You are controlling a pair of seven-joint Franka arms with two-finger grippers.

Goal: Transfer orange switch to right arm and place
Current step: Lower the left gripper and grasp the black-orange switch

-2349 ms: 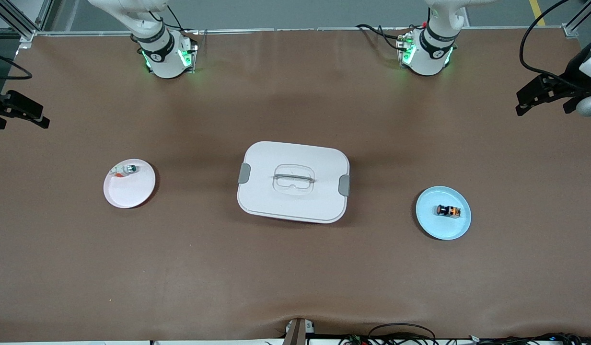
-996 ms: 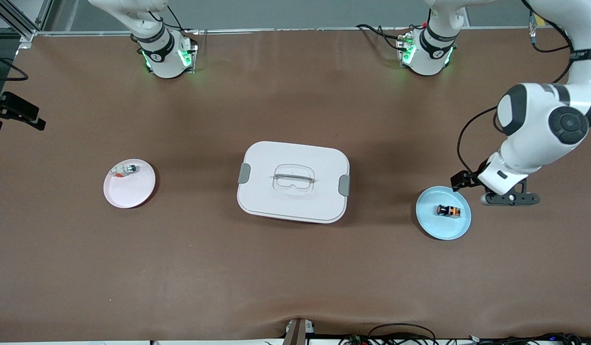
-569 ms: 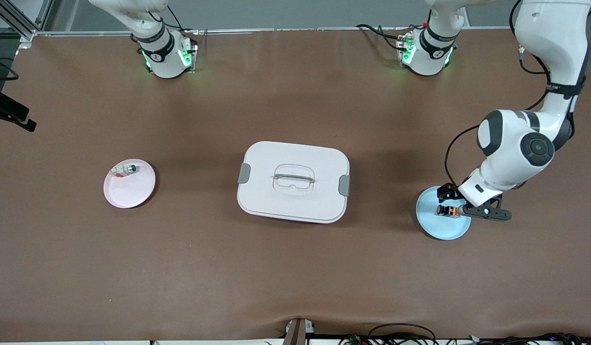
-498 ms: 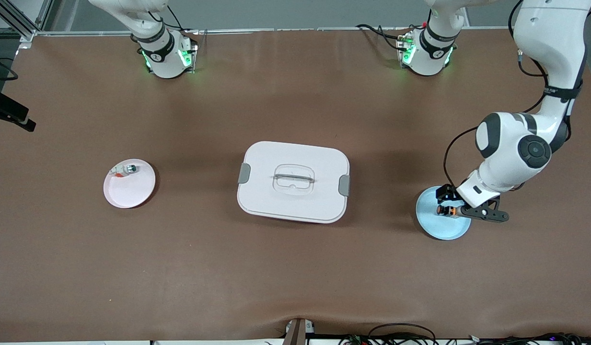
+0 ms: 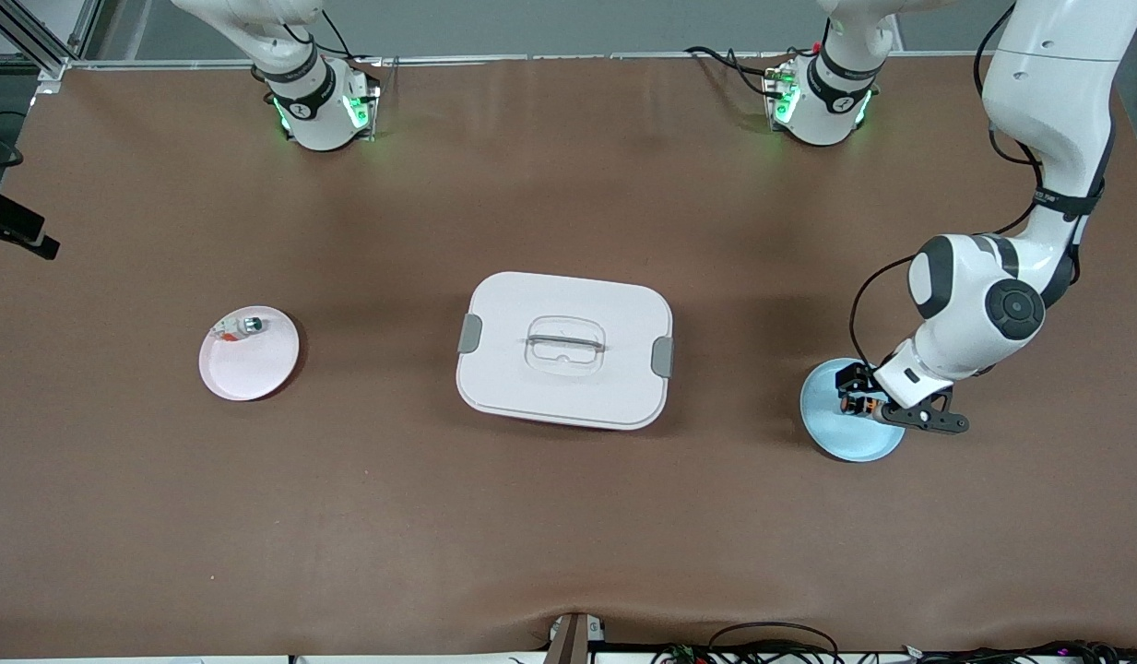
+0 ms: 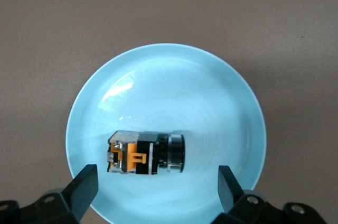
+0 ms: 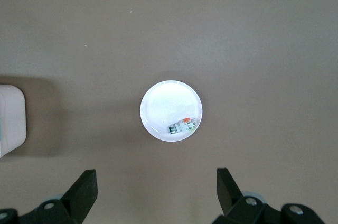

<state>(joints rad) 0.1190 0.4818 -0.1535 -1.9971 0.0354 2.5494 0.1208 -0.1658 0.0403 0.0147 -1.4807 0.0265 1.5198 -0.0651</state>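
Observation:
The orange switch (image 5: 856,404) lies on its side on a light blue plate (image 5: 840,433) toward the left arm's end of the table. In the left wrist view the switch (image 6: 147,154) shows its black body and orange rear, on the plate (image 6: 211,86). My left gripper (image 5: 868,403) hangs low over the plate. It is open, with its fingers (image 6: 83,186) on either side of the switch and apart from it (image 6: 156,188). My right gripper (image 7: 156,189) is open and empty, high over the right arm's end of the table, and shows only partly in the front view (image 5: 17,231).
A pink-white plate (image 5: 250,369) toward the right arm's end holds a small whitish piece with a green-silver tip (image 5: 245,325); both show in the right wrist view (image 7: 182,127). A white lidded box (image 5: 564,350) with grey clips stands at the table's middle.
My left arm has swung in from the table's edge and come down over the blue plate, its open fingers now around the switch. My right gripper drifted slightly toward the view's edge.

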